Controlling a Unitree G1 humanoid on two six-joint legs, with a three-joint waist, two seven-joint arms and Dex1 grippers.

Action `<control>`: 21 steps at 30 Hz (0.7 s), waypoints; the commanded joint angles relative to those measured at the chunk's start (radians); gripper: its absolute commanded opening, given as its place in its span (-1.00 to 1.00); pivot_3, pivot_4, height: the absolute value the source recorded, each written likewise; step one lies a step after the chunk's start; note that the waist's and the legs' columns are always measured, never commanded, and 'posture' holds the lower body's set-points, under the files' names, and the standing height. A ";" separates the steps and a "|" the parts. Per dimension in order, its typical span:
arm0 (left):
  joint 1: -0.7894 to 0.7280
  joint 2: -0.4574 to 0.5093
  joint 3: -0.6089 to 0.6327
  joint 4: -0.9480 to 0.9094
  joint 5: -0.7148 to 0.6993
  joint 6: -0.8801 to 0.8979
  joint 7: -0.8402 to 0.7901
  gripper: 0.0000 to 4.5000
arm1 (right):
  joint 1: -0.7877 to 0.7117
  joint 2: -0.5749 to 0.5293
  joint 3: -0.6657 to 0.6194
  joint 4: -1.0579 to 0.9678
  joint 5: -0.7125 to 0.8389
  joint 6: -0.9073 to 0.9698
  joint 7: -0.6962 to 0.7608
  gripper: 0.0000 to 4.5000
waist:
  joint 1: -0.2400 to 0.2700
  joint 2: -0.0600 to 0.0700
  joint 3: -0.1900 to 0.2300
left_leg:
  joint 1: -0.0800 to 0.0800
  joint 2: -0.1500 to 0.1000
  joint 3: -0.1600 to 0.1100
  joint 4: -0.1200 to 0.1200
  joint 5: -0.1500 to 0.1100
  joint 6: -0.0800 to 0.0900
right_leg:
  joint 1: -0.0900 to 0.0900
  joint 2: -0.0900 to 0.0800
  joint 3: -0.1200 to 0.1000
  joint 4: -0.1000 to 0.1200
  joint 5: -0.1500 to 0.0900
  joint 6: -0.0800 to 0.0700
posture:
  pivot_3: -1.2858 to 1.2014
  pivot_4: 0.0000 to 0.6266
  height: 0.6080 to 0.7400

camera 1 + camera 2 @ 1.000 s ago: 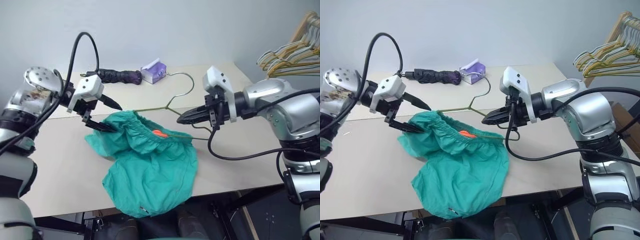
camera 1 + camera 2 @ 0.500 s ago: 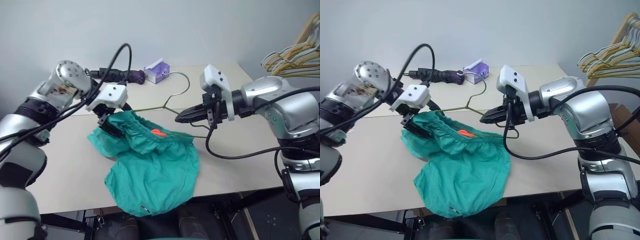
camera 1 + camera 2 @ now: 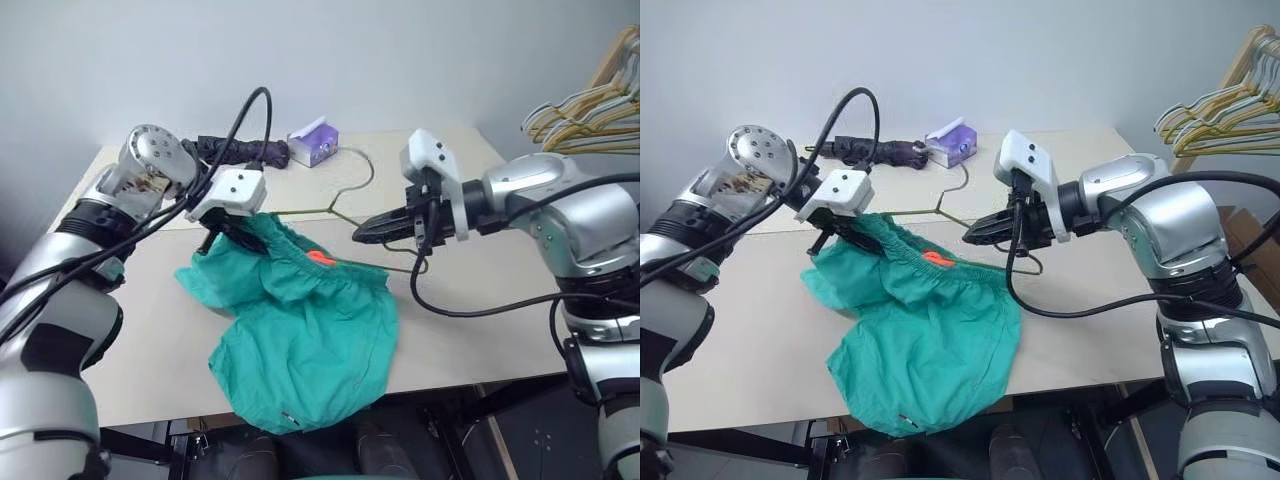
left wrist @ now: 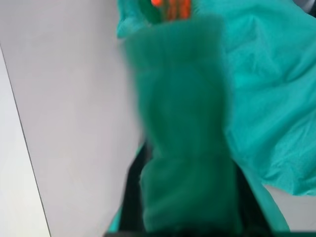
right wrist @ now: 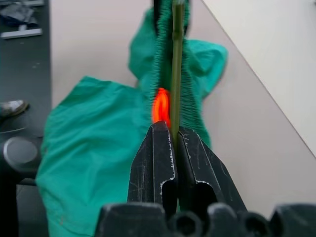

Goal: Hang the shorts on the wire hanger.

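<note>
The teal shorts lie on the beige table, their lower part hanging over the front edge. An orange tag shows at the gathered waistband. My left gripper is shut on the waistband's far left end, and bunched green cloth sits between its fingers. The wire hanger runs along the waistband opening, its hook toward the back of the table. From the right, my right gripper is shut on the hanger's wire, just beside the shorts.
A black folded umbrella and a purple tissue box lie at the back of the table. A bunch of yellow and grey hangers hangs at the far right. The table's front edge runs under the shorts.
My left gripper moved right onto the waistband's left end and went from open to shut on the cloth. The right gripper kept its hold on the hanger without moving.
</note>
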 commanded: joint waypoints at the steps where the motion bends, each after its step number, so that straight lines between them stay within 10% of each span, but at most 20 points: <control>1: -0.017 0.026 0.006 -0.012 -0.030 0.029 -0.003 -0.98 | -0.035 0.008 -0.017 -0.043 0.026 -0.015 0.024 -1.00 | -0.002 0.000 0.000 | 0.000 0.000 0.000 0.000 0.000 0.000 | 0.000 0.000 0.000 0.000 0.000 0.000 | -0.06 -0.99 1.00; 6: -0.015 0.037 0.007 -0.013 -0.041 0.030 -0.003 -0.98 | -0.008 0.015 -0.022 -0.055 -0.009 -0.104 0.017 -1.00 | -0.003 0.000 0.000 | 0.000 0.000 0.000 0.000 0.000 0.000 | 0.000 0.000 0.000 0.000 0.000 0.000 | -0.06 -0.97 1.00; 13: -0.004 0.044 0.014 0.017 -0.043 0.029 -0.003 -0.98 | -0.010 -0.010 -0.058 -0.034 -0.031 -0.097 -0.015 -0.07 | -0.003 0.000 0.000 | 0.000 0.000 0.000 0.000 0.000 0.000 | 0.000 0.000 0.000 0.000 0.000 0.000 | -0.08 -0.95 1.00; 21: 0.025 0.053 0.049 0.055 -0.040 0.024 -0.003 -0.98 | 0.059 -0.135 -0.380 -0.001 0.026 -0.061 -0.136 0.98 | 0.001 0.000 0.001 | -0.001 0.000 0.000 0.000 0.000 0.000 | 0.000 0.000 0.000 -0.001 0.000 0.000 | -0.09 -0.85 1.00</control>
